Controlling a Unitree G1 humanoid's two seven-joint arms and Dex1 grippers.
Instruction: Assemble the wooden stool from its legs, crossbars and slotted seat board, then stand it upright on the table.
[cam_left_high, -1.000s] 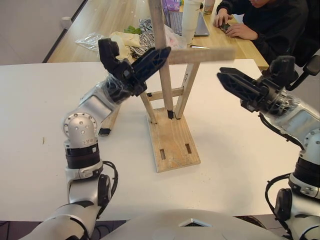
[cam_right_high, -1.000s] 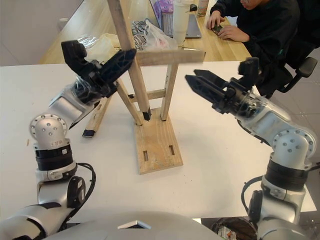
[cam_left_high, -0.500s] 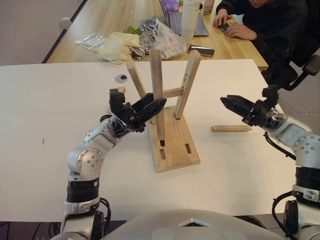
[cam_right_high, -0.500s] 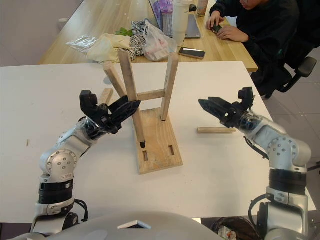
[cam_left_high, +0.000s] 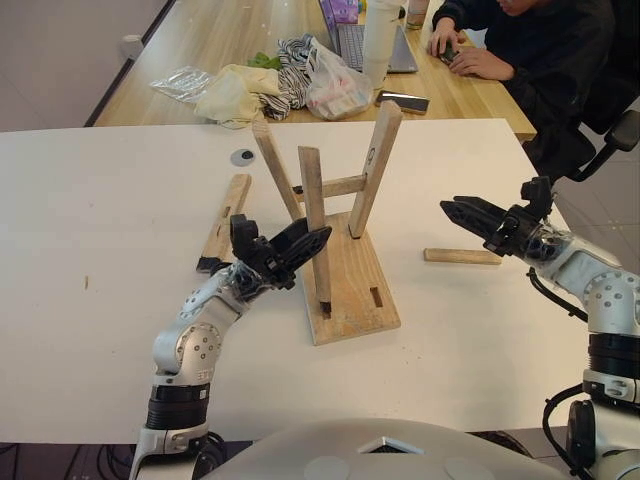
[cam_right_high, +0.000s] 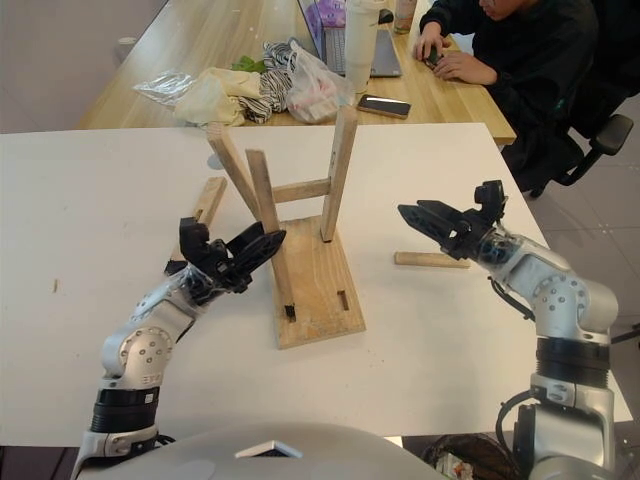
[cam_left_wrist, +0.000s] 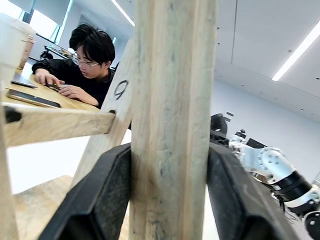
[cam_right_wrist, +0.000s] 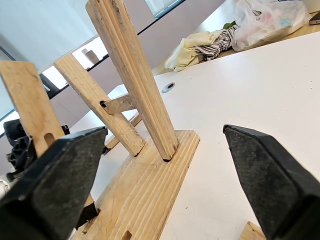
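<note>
Left gripper (cam_left_high: 305, 245): I clamp the third leg (cam_left_high: 313, 195), its foot at a near slot of the seat board (cam_left_high: 355, 290), which lies flat on the table (cam_left_high: 100, 250). To seat it well, I should line the tenon with the slot and press straight down. Right gripper (cam_left_high: 465, 212): jaws wide, above the loose crossbar (cam_left_high: 462, 257). Writing: a pen mark like a 9 on a far leg (cam_left_wrist: 120, 107).
</note>
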